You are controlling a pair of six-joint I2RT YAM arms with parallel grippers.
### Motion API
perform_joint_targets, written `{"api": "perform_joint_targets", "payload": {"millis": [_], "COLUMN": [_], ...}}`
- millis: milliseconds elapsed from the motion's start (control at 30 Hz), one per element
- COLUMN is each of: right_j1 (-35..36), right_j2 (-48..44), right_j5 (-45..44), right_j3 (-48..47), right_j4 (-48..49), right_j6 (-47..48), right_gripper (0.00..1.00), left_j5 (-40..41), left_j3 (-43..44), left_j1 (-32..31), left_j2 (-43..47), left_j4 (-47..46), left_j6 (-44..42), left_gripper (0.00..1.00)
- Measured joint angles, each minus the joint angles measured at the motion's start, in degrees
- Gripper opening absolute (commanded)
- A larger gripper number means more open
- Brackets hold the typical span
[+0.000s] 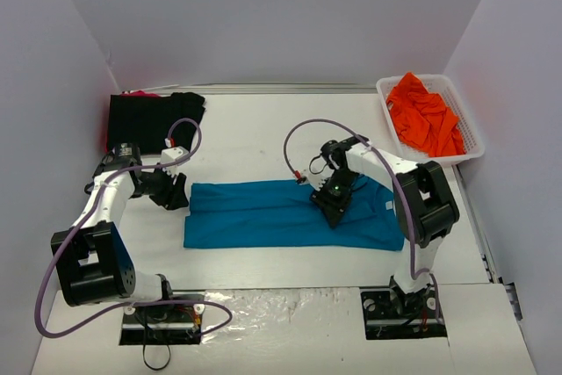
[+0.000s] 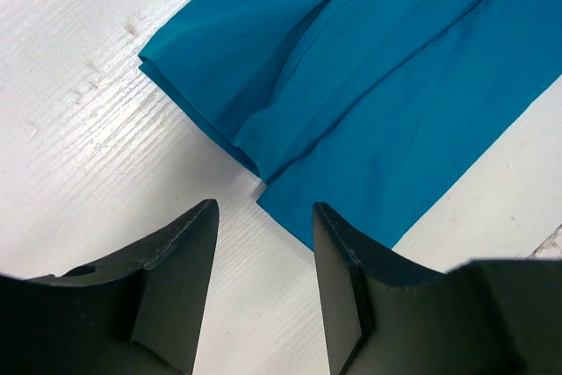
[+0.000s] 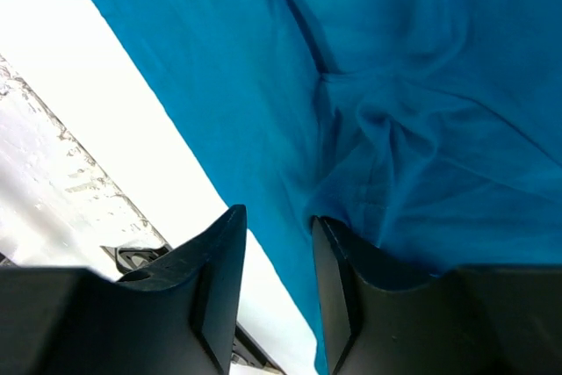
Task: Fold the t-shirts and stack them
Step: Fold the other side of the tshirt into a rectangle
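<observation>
A teal-blue t-shirt (image 1: pixel 263 215) lies folded into a long band across the middle of the table. My left gripper (image 1: pixel 178 192) is open and empty just off the band's left end; in the left wrist view the gripper (image 2: pixel 263 221) hangs over bare table beside the shirt's corner (image 2: pixel 351 85). My right gripper (image 1: pixel 332 202) is open above the band's right part; in the right wrist view the gripper (image 3: pixel 277 226) stands over the wrinkled teal cloth (image 3: pixel 386 111) near its front edge. A black t-shirt (image 1: pixel 154 118) lies folded at the back left. Orange t-shirts (image 1: pixel 424 116) are heaped in the basket.
A white slotted basket (image 1: pixel 474 142) stands at the back right by the right wall. Side walls close in the table on the left and right. Purple cables loop over both arms. The arm bases (image 1: pixel 162 313) sit at the near edge.
</observation>
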State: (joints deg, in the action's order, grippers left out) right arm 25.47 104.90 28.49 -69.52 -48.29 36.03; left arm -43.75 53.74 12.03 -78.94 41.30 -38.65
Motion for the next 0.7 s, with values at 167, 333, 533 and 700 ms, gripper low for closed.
{"api": "perform_joint_targets", "payload": {"millis": [167,333,533,700], "right_j1": [2.4,4.0,5.5,6.5], "right_j2": [1.1,1.1,1.1,1.1], "right_j5": [-1.4,-3.0,-5.9,-8.2], "right_j3": [0.0,0.0,0.0,0.0], "right_j4": [0.0,-0.9,-2.7,-4.0], "right_j6": [-0.5,-1.0,-2.0,-2.5], "right_gripper": [0.35,0.38,0.4,0.41], "left_j5": [0.0,0.0,0.0,0.0], "left_j3": [0.0,0.0,0.0,0.0], "left_j1": [0.0,0.0,0.0,0.0], "left_j2": [0.1,0.1,0.5,0.5], "left_j4": [0.0,0.2,0.4,0.5], "left_j6": [-0.1,-0.2,-0.2,-0.2], "left_gripper": [0.46,0.46,0.46,0.46]}}
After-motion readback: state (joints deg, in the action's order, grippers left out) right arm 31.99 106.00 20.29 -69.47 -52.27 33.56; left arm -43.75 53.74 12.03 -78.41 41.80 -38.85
